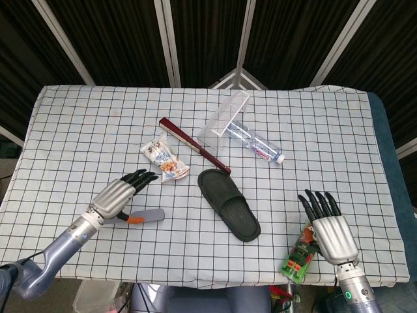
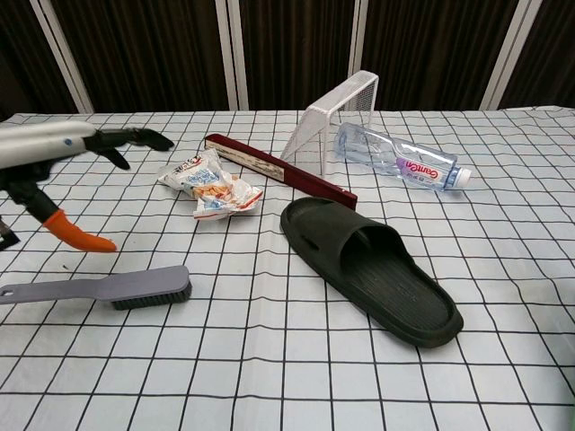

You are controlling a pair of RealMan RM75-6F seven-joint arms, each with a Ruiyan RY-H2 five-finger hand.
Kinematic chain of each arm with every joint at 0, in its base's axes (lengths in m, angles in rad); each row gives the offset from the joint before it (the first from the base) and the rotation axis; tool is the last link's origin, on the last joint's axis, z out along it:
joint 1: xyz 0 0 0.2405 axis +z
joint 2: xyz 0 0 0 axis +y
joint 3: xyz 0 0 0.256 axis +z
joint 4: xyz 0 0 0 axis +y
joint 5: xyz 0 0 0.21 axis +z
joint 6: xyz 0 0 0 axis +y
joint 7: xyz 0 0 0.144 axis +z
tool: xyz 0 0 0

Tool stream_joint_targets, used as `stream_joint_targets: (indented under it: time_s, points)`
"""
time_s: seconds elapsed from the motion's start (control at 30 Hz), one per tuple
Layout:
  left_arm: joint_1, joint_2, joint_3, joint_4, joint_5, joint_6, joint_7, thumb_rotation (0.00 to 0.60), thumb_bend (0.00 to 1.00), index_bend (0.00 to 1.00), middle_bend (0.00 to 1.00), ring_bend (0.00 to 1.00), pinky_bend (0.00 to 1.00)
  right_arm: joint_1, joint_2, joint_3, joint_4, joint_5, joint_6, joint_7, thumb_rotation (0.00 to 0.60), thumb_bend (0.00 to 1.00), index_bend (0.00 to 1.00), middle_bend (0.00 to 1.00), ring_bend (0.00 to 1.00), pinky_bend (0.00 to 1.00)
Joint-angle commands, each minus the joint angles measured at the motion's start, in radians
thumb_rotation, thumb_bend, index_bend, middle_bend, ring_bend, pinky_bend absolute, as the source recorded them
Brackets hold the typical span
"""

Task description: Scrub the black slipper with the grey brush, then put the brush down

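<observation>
The black slipper [image 1: 229,203] [image 2: 371,265] lies flat at the table's middle, sole down. The grey brush [image 2: 108,288] [image 1: 148,216] lies on the cloth to its left, bristles down, handle pointing left. My left hand [image 1: 118,194] [image 2: 63,154] hovers above the brush with fingers stretched out and apart, holding nothing; its orange-tipped thumb hangs just over the handle. My right hand [image 1: 331,231] hovers open over the front right of the table, far from the slipper.
A snack packet [image 2: 209,188], a dark red box [image 2: 278,176], a white wire rack [image 2: 333,118] and a plastic bottle [image 2: 399,160] lie behind the slipper. A green packet [image 1: 297,259] sits by my right hand at the front edge.
</observation>
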Motion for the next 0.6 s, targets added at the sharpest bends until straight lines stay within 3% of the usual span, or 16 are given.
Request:
stream_joint_targets:
  time_s: [0.03, 0.17, 0.23, 0.37, 0.6]
  points:
    - [0.224, 0.056, 0.049, -0.006, 0.123, 0.335, 0.157, 0.538, 0.03, 0.00, 0.02, 0.00, 0.14, -0.039, 0.016, -0.009, 0.032, -0.019, 0.041, 0.044, 0.600, 0.52, 0.00, 0.00, 0.00, 0.00]
    - [0.461, 0.035, 0.077, 0.053, 0.115, 0.625, 0.328, 0.548, 0.00, 0.00, 0.00, 0.00, 0.05, -0.100, 0.033, -0.026, 0.101, -0.011, 0.088, 0.121, 0.600, 0.45, 0.00, 0.00, 0.00, 0.00]
    - [0.553, 0.025, 0.090, 0.068, 0.076, 0.695, 0.377, 0.578, 0.00, 0.00, 0.00, 0.00, 0.02, -0.121, 0.041, -0.034, 0.133, -0.001, 0.092, 0.163, 0.600, 0.42, 0.00, 0.00, 0.00, 0.00]
    - [0.656, 0.060, 0.115, 0.014, -0.006, 0.717, 0.449, 0.600, 0.00, 0.00, 0.00, 0.00, 0.01, -0.145, 0.061, -0.036, 0.177, 0.015, 0.086, 0.235, 0.600, 0.40, 0.00, 0.00, 0.00, 0.00]
    - [0.701, 0.127, 0.084, -0.088, -0.056, 0.706, 0.462, 0.600, 0.00, 0.00, 0.00, 0.00, 0.01, -0.167, 0.081, -0.037, 0.177, -0.051, 0.114, 0.257, 0.600, 0.39, 0.00, 0.00, 0.00, 0.00]
